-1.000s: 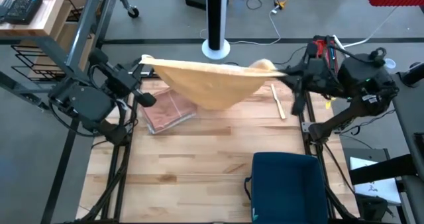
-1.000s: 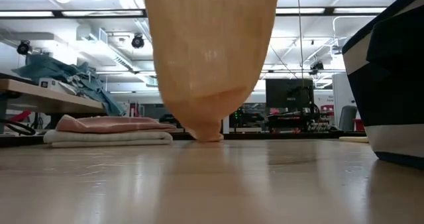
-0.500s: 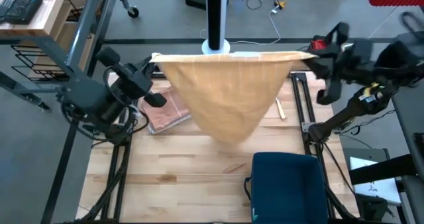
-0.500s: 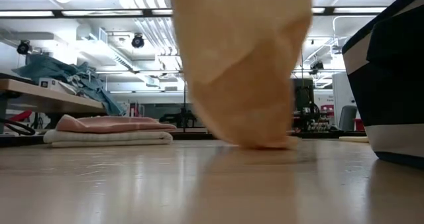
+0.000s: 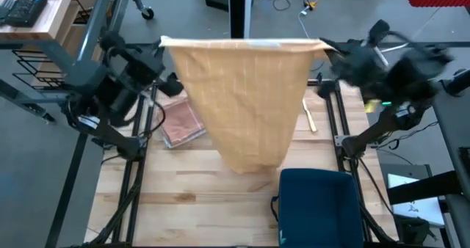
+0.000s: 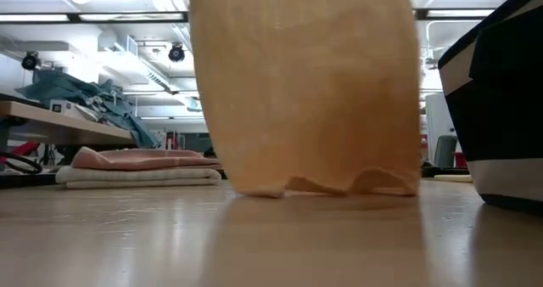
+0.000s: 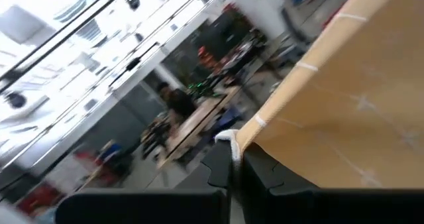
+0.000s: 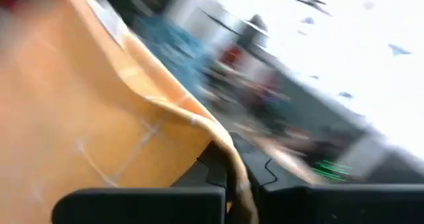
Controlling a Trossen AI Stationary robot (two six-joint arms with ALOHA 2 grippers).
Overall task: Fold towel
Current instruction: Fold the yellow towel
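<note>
Tan towel [image 6: 305,83] hangs, hem touching tabletop [image 6: 254,244]; folded pink stack [image 6: 140,166] behind, left

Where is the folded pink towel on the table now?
In the high view, the folded pink towel lies on the table's left side, beside the hanging tan towel, below the left gripper.

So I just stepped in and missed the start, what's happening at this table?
Both arms hold a tan cloth towel up by its top corners, the left claw on one and the right claw on the other, so it hangs spread out as a sheet. Its bottom edge brushes the wooden table. Folded pink and white towels lie stacked off to the side, and a dark blue bin stands at the near edge.
</note>
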